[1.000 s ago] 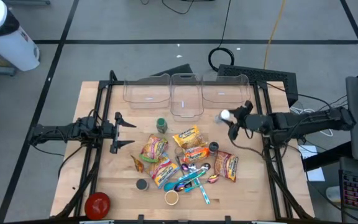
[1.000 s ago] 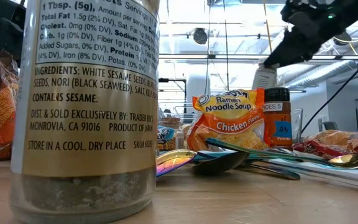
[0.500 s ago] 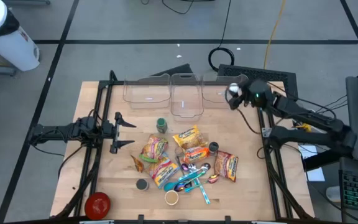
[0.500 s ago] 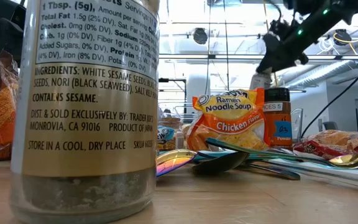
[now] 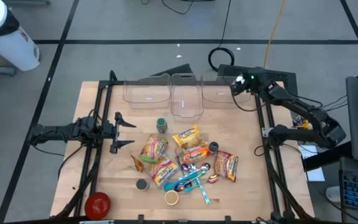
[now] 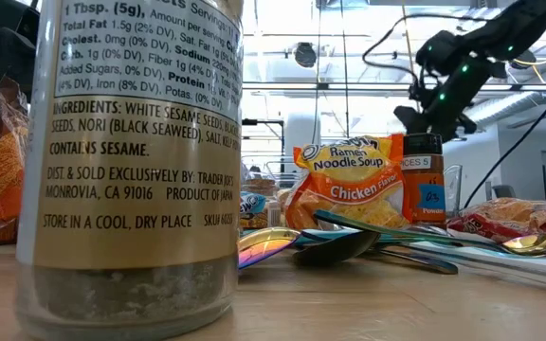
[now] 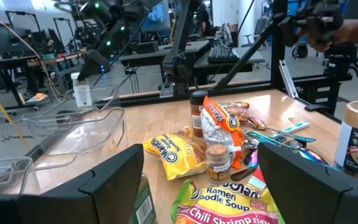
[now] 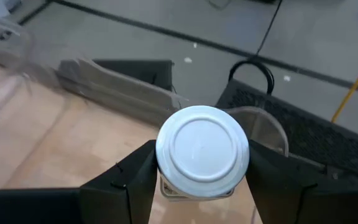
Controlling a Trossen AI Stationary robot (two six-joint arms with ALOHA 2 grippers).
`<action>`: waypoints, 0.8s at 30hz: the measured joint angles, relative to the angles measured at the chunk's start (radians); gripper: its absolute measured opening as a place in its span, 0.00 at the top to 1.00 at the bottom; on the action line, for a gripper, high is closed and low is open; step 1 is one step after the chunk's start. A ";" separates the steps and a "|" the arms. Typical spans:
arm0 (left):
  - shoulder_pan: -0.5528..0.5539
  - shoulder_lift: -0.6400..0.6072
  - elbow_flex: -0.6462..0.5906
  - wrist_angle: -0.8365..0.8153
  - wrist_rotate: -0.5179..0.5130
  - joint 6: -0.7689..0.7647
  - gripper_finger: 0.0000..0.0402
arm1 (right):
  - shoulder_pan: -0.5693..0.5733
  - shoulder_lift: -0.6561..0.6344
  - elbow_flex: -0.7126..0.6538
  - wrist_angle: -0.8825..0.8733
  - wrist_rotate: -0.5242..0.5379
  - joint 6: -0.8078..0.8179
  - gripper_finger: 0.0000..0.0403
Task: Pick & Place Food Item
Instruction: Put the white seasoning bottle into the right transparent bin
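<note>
My right gripper is shut on a small jar with a white cap, above the right-hand clear bin at the table's far edge. The jar also shows in the left wrist view, hanging under the right arm. My left gripper is open and empty at the table's left side. A pile of food lies mid-table: ramen packets, a green-lidded jar and a dark spice jar. My right gripper pinches the jar between its two fingers, on opposite sides of its body just under the white cap. The fingers come from above. The jar hangs upright, lifted clear above the bin.
Two more clear bins stand along the far edge. Spoons, a tan-lidded seasoning jar and a grey-lidded jar lie near the pile. A red bowl sits at the near left corner. Black frame rails flank both sides.
My right gripper has carried the white-capped jar from above the table's right middle toward the far edge, and now holds it over the right-hand bin. The arm has swung and turned on the way. The gripper has stayed shut on the jar.
</note>
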 joint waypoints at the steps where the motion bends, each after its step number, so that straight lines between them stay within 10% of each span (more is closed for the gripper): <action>1: 0.000 0.000 0.000 0.000 0.000 0.000 0.19 | -0.004 0.013 0.000 0.002 0.000 0.001 0.50; 24: 0.000 0.000 0.000 0.000 0.000 0.000 0.19 | -0.061 0.201 0.002 0.097 0.056 0.008 0.50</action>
